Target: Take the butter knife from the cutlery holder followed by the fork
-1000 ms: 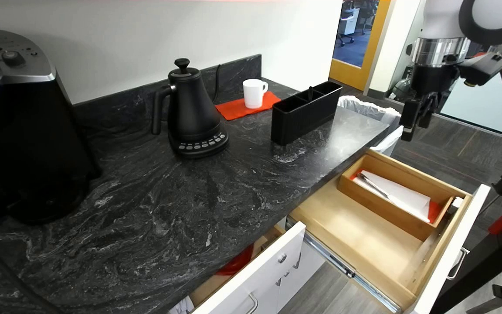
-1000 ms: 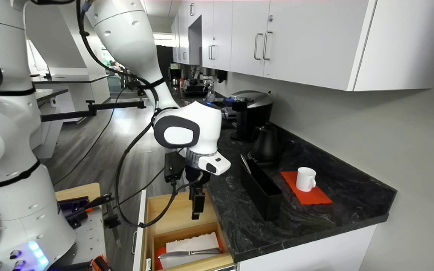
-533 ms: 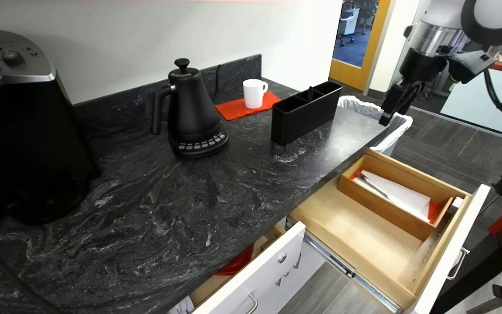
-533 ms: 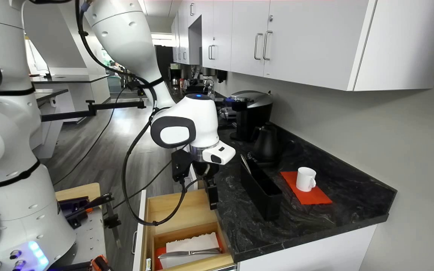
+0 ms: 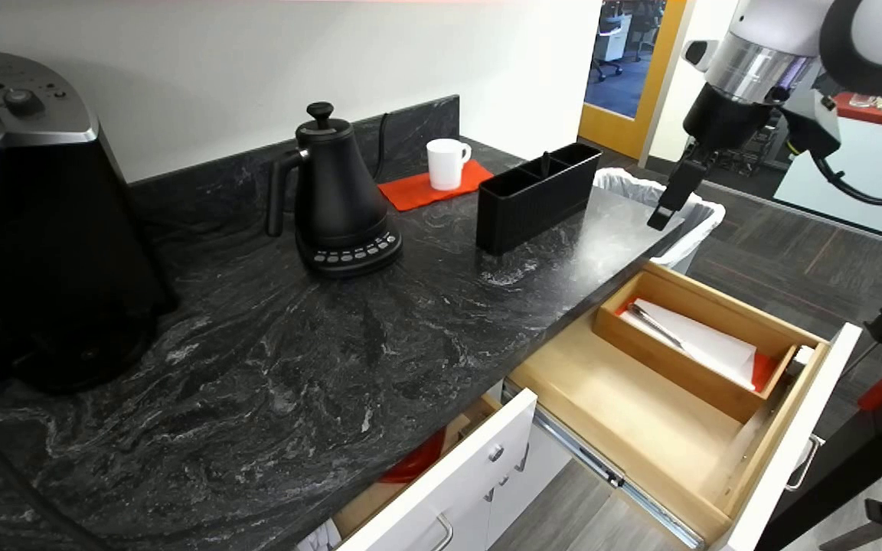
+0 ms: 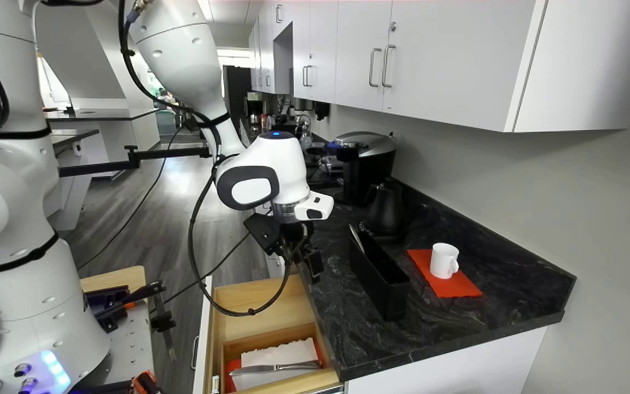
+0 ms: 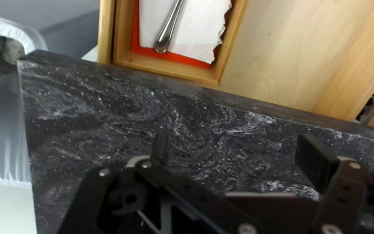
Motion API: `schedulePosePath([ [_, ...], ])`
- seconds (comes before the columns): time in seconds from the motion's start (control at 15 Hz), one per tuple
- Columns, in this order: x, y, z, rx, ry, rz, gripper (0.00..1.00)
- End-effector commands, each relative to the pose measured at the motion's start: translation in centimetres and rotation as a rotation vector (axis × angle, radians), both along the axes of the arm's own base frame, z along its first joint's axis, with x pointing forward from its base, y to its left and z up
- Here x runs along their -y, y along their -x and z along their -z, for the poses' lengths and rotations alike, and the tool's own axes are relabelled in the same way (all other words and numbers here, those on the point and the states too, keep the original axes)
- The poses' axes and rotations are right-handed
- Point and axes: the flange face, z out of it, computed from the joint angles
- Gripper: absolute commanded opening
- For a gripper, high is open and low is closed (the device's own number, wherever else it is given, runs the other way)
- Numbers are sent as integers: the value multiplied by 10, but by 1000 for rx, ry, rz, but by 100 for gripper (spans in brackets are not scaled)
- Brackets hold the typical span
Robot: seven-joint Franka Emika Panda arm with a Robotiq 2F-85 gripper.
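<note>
The cutlery holder (image 5: 537,207) is a long black box on the dark counter; it also shows in an exterior view (image 6: 386,287) and is out of the wrist view. One slim utensil (image 6: 356,239) leans up from its far end; I cannot tell its kind. A silver butter knife (image 6: 276,368) lies on white paper in a small wooden box in the open drawer; its handle (image 7: 167,32) shows in the wrist view. My gripper (image 7: 235,156) is open and empty above the counter's front edge, apart from the holder, tilted in both exterior views (image 5: 663,218).
The wooden drawer (image 5: 632,390) is pulled out below the counter. A black kettle (image 5: 341,191), a white mug (image 5: 447,164) on a red napkin (image 5: 410,191) and a coffee machine (image 5: 35,229) stand on the counter. A lined bin (image 5: 697,214) is beyond the counter's end.
My gripper has swung from over the drawer toward the counter and tilted, its fingertips pointing toward the counter side. The holder, utensil and knife have not moved.
</note>
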Motion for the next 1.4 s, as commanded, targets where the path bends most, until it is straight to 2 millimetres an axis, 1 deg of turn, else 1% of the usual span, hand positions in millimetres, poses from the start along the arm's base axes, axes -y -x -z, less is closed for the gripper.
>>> schedulePosePath([
  [0.0, -9, -7, -4, 57, 58, -151, 100],
  [0.2, -10, -19, -10, 104, 106, -249, 100],
  [0.53, -21, -42, -36, 197, 163, -381, 100],
  [0.67, -23, -48, -41, 222, 181, -418, 100],
  [0.73, -22, -43, -37, 189, 158, -369, 100],
  [0.87, -23, -46, -41, 201, 166, -386, 100],
  [1.13, -24, -47, -41, 202, 169, -393, 100],
  [1.2, -16, -45, -42, 201, 177, -387, 100],
  [1.33, -2, -46, -52, 252, 211, -394, 100],
])
